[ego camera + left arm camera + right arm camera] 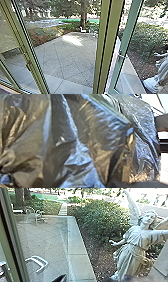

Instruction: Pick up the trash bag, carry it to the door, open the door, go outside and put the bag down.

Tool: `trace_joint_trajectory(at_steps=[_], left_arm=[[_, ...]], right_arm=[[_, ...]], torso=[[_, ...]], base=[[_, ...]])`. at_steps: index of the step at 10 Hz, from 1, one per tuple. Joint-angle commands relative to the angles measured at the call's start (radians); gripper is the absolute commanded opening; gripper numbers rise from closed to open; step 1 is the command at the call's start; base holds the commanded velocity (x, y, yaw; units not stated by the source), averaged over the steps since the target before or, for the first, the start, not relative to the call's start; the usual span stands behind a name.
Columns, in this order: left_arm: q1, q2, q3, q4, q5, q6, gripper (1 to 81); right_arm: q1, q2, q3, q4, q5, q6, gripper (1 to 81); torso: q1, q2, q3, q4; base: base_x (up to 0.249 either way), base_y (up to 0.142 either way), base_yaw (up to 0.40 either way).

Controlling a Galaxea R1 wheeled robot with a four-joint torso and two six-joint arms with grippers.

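Observation:
Dark, shiny plastic of the trash bag lies in broad folds close before my left wrist camera; how the left gripper holds or touches it cannot be made out. In the head view, a green door edge with a metal handle stands right of the thick olive frame post. Part of a green frame runs down the near side in the right wrist view, beside a small metal fitting. How my right gripper stands cannot be told.
Beyond the glass lies the paved yard, with pale chairs farther out. A winged statue stands by a leafy bush and a low stone border. Another olive upright rises at the head view's left.

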Motion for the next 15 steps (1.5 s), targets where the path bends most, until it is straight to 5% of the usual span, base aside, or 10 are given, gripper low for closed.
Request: trace_joint_trajectory(at_steps=[1, 7, 11, 12, 13, 15], left_arm=[[-0.015, 0.002, 0.008, -0.013, 0.076, 0.008, 1.0], [-0.013, 0.005, 0.008, -0.016, 0.079, 0.008, 1.0], [-0.010, 0.000, 0.008, -0.014, 0.079, 0.009, 1.0], [-0.011, 0.000, 0.008, -0.014, 0.079, 0.008, 1.0], [-0.010, 0.000, 0.008, -0.014, 0.079, 0.009, 1.0], [-0.010, 0.000, 0.008, -0.014, 0.079, 0.009, 1.0]], right_arm=[[0.153, -0.003, -0.064, -0.167, 0.029, -0.009, 81.1], [0.093, -0.034, -0.106, -0.263, 0.070, -0.005, 81.1], [0.059, -0.057, -0.122, -0.261, 0.073, -0.007, 81.1], [0.047, -0.058, -0.126, -0.263, 0.073, -0.006, 81.1], [0.036, -0.057, -0.138, -0.263, 0.078, -0.006, 81.1], [-0.003, -0.057, -0.167, -0.267, 0.118, -0.007, 81.1]], torso=[[0.000, 0.000, 0.000, 0.000], [0.000, 0.000, 0.000, 0.000], [0.000, 0.000, 0.000, -0.073], [0.000, 0.000, 0.000, -0.048], [0.000, 0.000, 0.000, -0.059], [0.000, 0.000, 0.000, -0.061]], base=[[0.000, 0.000, 0.000], [0.000, 0.000, 0.000], [0.000, 0.000, 0.000], [0.000, 0.000, 0.000], [0.000, 0.000, 0.000], [0.000, 0.000, 0.000]])
